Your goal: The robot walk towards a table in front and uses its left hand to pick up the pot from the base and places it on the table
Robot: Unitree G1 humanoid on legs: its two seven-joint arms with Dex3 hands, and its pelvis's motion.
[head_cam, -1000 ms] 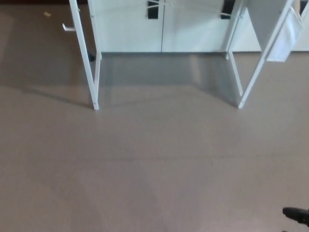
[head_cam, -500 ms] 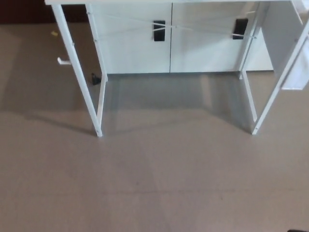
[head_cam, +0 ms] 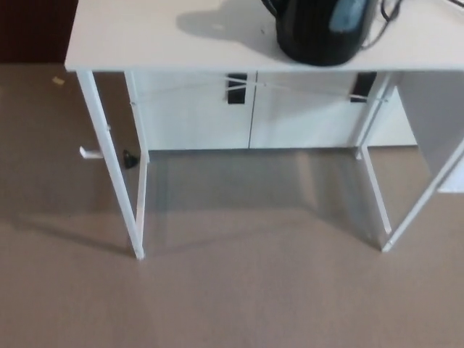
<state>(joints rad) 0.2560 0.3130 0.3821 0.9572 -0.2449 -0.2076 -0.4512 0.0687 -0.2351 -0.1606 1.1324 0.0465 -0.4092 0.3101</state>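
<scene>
Head view shows the black pot just behind the white desk's front edge, right of middle; neither robot hand is in view.

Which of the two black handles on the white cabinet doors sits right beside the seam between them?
The left-hand black handle, close to the middle seam; the right-hand black handle sits far from it.
</scene>
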